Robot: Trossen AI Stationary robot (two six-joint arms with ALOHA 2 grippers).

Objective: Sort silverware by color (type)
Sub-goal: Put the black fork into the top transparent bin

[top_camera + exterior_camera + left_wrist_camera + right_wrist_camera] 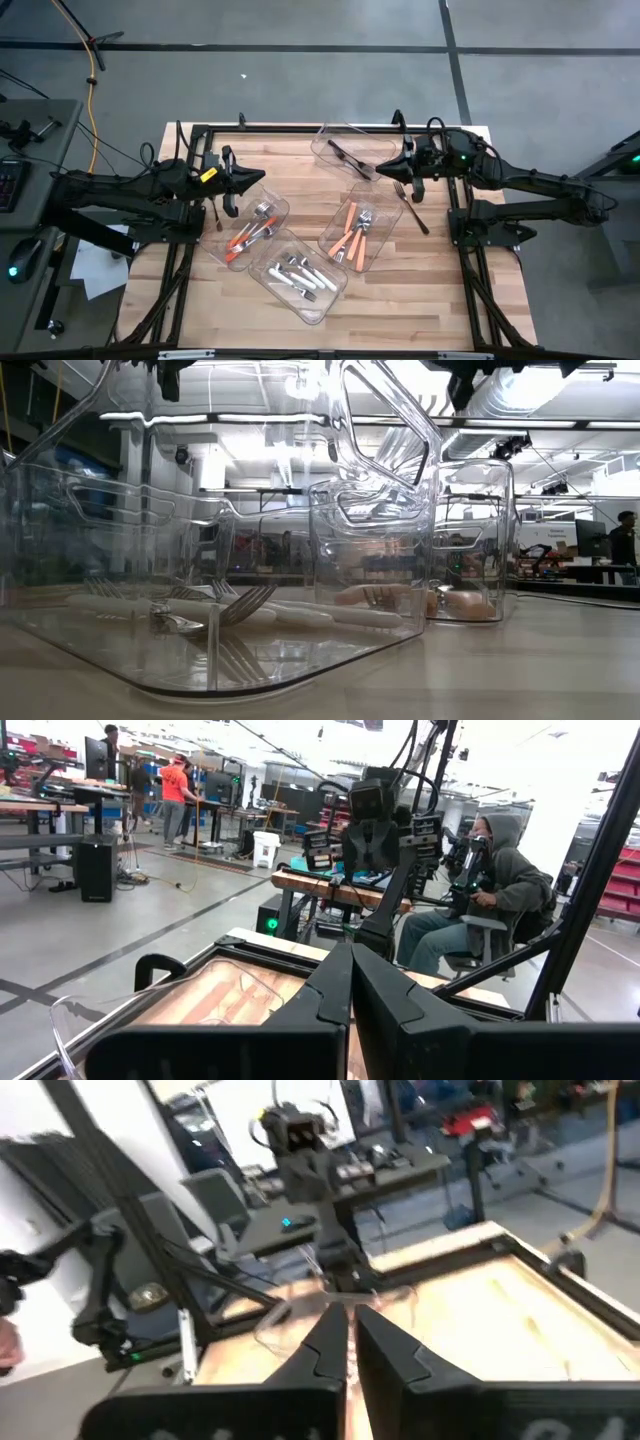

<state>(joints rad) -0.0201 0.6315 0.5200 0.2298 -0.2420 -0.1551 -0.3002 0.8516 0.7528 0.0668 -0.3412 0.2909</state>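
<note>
Overhead, both grippers, left gripper (255,181) at nine o'clock and right gripper (385,165) at two o'clock, are pinched closed and empty; approach the loose black-handled fork (411,207) squarely, opening the fingers first

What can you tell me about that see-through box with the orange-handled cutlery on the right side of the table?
The clear rectangular plastic bin with rounded corners lies flat on the light wooden slatted tabletop, set at a slant in the high view, right of centre. Inside lie several orange-handled pieces of silverware with silver metal heads, mostly lined up along its length, some overlapping. Nothing grips it. A loose black-handled fork lies on the wood just beside its right edge; whether they touch cannot be told.
</note>
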